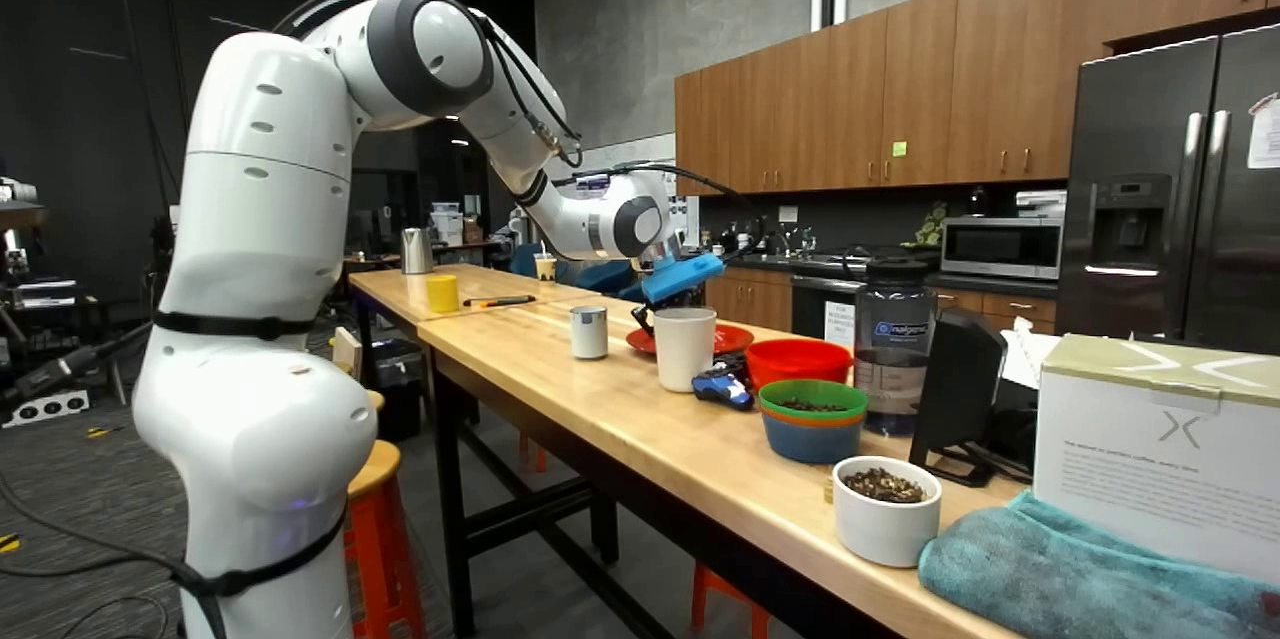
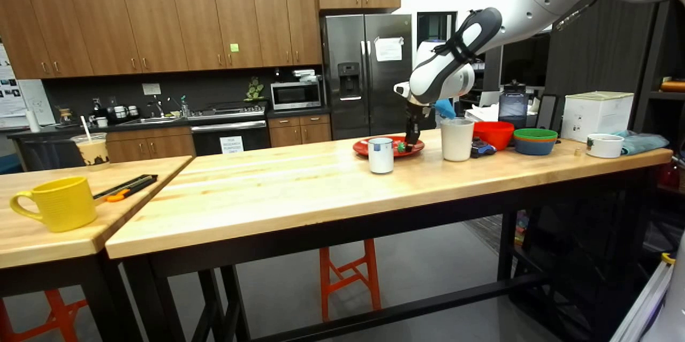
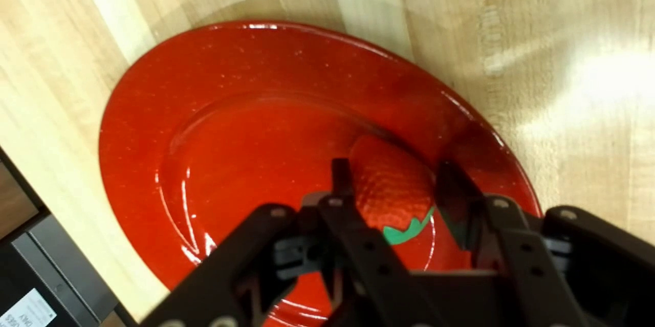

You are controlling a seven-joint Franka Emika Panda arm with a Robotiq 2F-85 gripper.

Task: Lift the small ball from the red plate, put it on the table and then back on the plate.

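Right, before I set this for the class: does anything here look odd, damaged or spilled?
One oddity: the task names a small ball, but what the gripper straddles on the red plate looks like a toy strawberry, dimpled with green leaves. I see no spill or damage.

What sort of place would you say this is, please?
Probably a kitchen area in a lab or office: wooden wall cabinets and a double-door refrigerator suggest the kitchen, the robot arm the lab.

Gray concrete wall [image 1: 615,49], brown wooden cabinets [image 2: 160,15], steel refrigerator [image 2: 379,90], silver microwave [image 2: 296,96], gray floor [image 2: 428,261], orange-legged stool [image 1: 376,469]
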